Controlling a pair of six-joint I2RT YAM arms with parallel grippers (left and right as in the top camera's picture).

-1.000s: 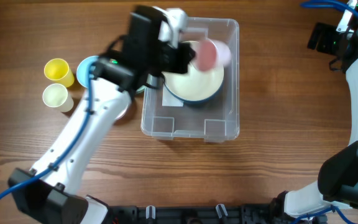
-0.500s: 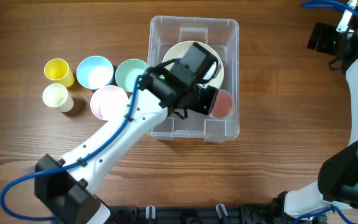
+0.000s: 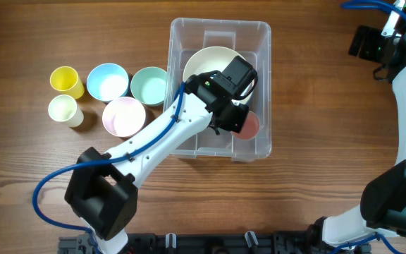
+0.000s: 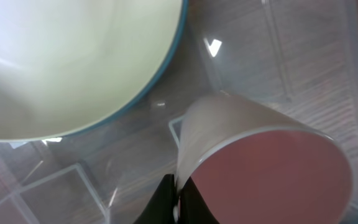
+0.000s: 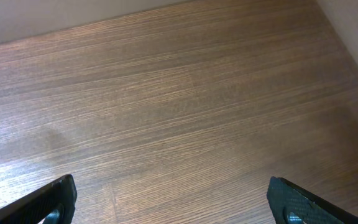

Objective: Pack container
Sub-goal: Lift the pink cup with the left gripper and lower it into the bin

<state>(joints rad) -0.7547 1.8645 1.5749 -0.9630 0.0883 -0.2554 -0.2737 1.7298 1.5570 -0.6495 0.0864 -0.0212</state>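
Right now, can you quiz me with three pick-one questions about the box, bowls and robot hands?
1. Where is the big cream bowl? A inside the container; B upside down outside it; C held up high.
2. How many cups and bowls stand on the table outside it? A two; B five; C eight.
3. What is the left gripper doing? A hanging open; B shut on the pink cup; C holding a spoon.
Answers: A, clear walls surround it; B, two cups, three bowls; B, it pinches the cup's rim.
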